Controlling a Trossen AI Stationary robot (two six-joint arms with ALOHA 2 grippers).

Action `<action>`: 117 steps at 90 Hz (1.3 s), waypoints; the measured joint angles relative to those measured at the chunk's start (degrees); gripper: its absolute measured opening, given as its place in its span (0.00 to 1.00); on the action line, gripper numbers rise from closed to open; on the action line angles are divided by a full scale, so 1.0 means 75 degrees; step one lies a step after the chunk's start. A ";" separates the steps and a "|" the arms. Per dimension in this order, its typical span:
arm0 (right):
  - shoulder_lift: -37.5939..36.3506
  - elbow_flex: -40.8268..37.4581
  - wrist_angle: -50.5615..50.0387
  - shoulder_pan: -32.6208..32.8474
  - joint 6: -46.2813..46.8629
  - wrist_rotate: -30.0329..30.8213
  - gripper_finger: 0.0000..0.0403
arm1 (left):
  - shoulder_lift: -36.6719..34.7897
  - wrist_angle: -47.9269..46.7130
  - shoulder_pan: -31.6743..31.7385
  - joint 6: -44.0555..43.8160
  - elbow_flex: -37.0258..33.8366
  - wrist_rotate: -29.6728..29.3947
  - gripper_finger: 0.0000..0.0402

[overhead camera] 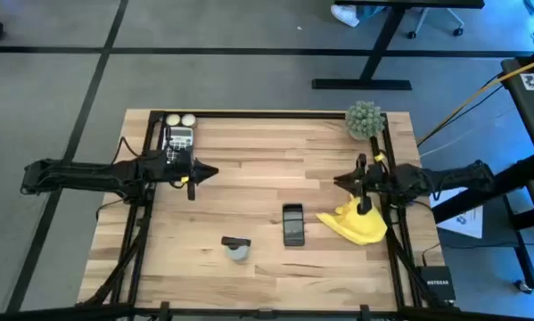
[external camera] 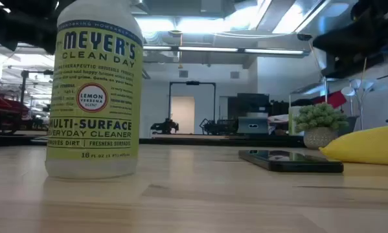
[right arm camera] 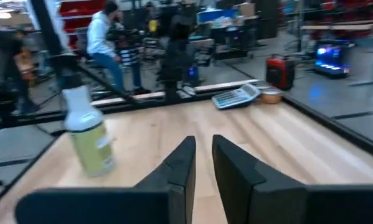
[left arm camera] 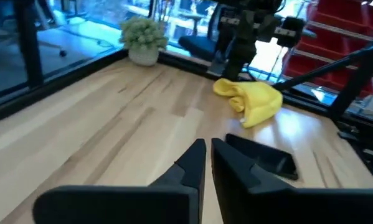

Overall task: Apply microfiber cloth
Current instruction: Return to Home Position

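Observation:
The yellow microfiber cloth [overhead camera: 356, 225] lies bunched on the wooden table [overhead camera: 249, 160] at the right, next to a black smartphone [overhead camera: 292, 223] that lies flat. In the left wrist view the cloth [left arm camera: 253, 101] shows beyond the phone [left arm camera: 264, 158]. My right gripper [overhead camera: 338, 181] hovers just beyond the cloth's far side, shut and with nothing in it [right arm camera: 203, 142]. My left gripper [overhead camera: 213, 172] hangs over the table's left half, also shut with nothing in it [left arm camera: 208, 146].
A cleaner spray bottle [overhead camera: 237, 249] stands near the front edge, left of the phone. It fills the left of the low view [external camera: 93, 90]. A calculator [overhead camera: 177, 140] lies at the far left corner, and a small potted plant [overhead camera: 365, 119] stands at the far right. People are in the room beyond [right arm camera: 102, 37].

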 joint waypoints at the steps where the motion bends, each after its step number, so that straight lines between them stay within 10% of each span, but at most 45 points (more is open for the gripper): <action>1: -0.0006 -0.0005 0.0017 -0.0048 -0.0027 -0.0086 0.10 | 0.0000 0.0016 0.0000 -0.0011 -0.0024 0.0000 0.02; 37: -0.0562 -0.0944 0.0693 -0.0830 0.0023 -0.0776 0.10 | -0.0765 0.1707 0.0006 -0.0381 -0.1755 0.0277 0.02; 86: -0.0591 -0.0941 0.0288 -0.0826 -0.0013 -0.0347 0.10 | -0.1941 -0.0044 -0.0015 0.0332 -0.1733 -0.0914 0.02; 117: -0.0591 -0.0941 0.0151 -0.0826 -0.0016 -0.1016 0.10 | -0.2627 0.0870 -0.0024 0.0611 -0.1736 0.0047 0.02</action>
